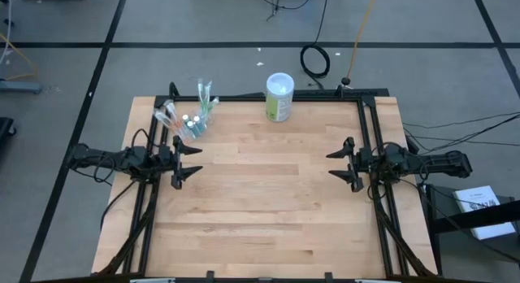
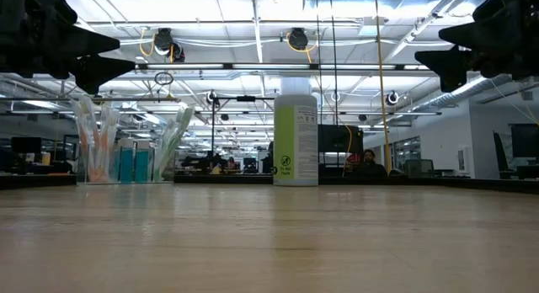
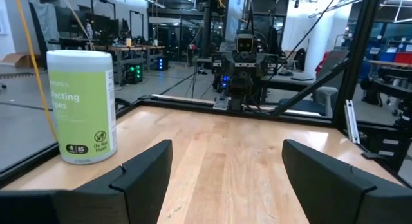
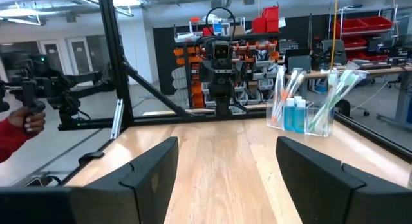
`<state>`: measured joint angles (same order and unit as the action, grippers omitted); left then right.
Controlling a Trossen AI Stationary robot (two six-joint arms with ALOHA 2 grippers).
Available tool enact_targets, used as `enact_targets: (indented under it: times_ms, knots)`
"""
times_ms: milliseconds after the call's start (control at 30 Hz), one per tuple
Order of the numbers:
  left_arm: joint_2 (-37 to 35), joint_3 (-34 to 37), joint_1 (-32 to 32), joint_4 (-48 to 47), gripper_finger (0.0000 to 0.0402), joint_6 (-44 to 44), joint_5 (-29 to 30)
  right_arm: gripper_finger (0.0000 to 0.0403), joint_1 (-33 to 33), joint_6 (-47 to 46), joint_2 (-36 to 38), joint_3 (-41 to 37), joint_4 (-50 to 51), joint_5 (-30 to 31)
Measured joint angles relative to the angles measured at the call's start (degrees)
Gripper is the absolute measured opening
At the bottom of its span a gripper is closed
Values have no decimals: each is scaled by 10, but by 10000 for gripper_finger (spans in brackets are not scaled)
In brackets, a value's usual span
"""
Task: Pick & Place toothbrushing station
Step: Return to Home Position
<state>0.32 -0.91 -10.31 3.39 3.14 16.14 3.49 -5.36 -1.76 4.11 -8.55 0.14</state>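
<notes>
The toothbrushing station (image 1: pixel 188 116), a clear plastic holder with thin toothbrushes and small teal white-capped tubes, stands on its base at the table's far left corner; it also shows in the low view (image 2: pixel 126 146) and the right wrist view (image 4: pixel 302 102). My left gripper (image 1: pixel 191 163) is open and empty at the table's left side, nearer than the station. My right gripper (image 1: pixel 339 165) is open and empty at the table's right side.
A green-and-white cylindrical canister (image 1: pixel 279 97) stands upright at the far edge's middle, also in the left wrist view (image 3: pixel 82 105). A black frame rail (image 1: pixel 268 97) runs along the far edge. A person's hand in a red sleeve (image 4: pixel 19 124) holds a device beyond the table.
</notes>
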Motion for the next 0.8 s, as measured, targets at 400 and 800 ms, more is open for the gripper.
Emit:
enact_targets:
  times_ms: [400, 800]
  knots:
    - [0, 0, 0, -3, 299, -24, -16, 254, 0, 22, 0, -1, 36, -2]
    - [0, 0, 0, -3, 299, -57, -9, 254, 0, 4, -5, -2, 50, -2]
